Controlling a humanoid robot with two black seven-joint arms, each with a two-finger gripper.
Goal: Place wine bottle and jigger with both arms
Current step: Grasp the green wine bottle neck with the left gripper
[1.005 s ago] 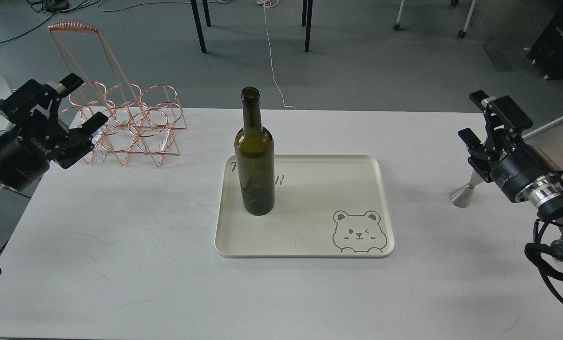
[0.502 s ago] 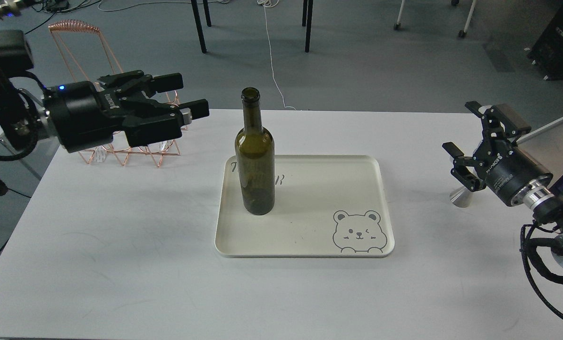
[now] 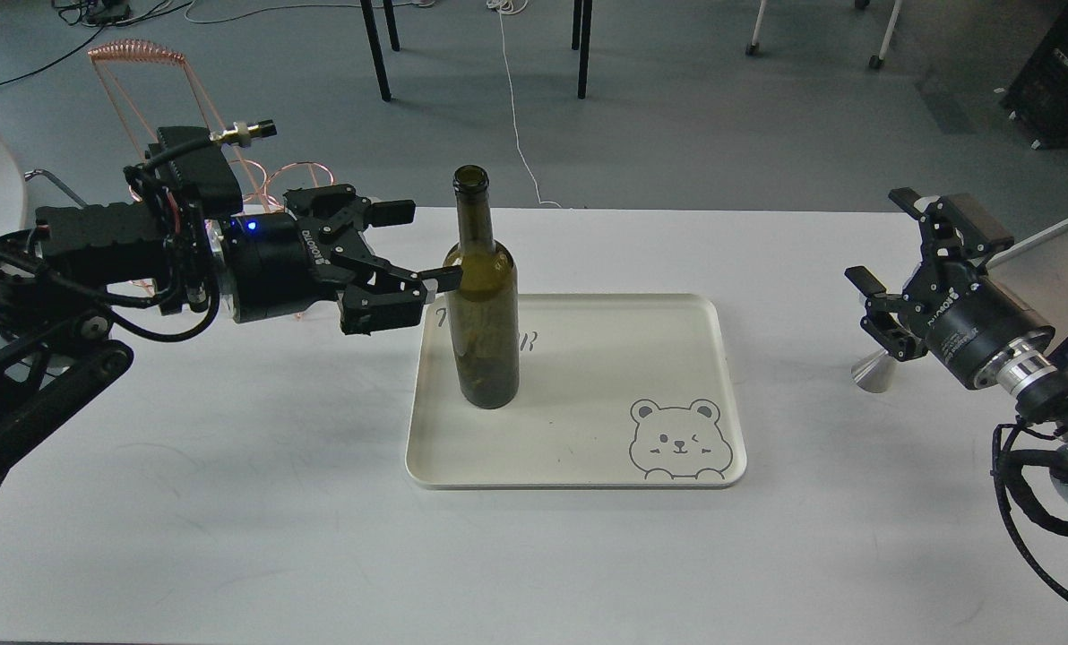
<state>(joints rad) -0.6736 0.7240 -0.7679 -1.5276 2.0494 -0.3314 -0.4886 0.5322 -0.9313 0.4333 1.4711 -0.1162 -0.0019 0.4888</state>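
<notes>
Left gripper [image 3: 422, 246] spread wide, 1 fingertip touching the wine bottle [image 3: 483, 313].

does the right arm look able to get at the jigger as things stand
Probably yes. The right gripper hangs open right over the jigger, which stands alone on the bare table, apart from the tray. Nothing lies between them, though the gripper hides the jigger's top.
</notes>
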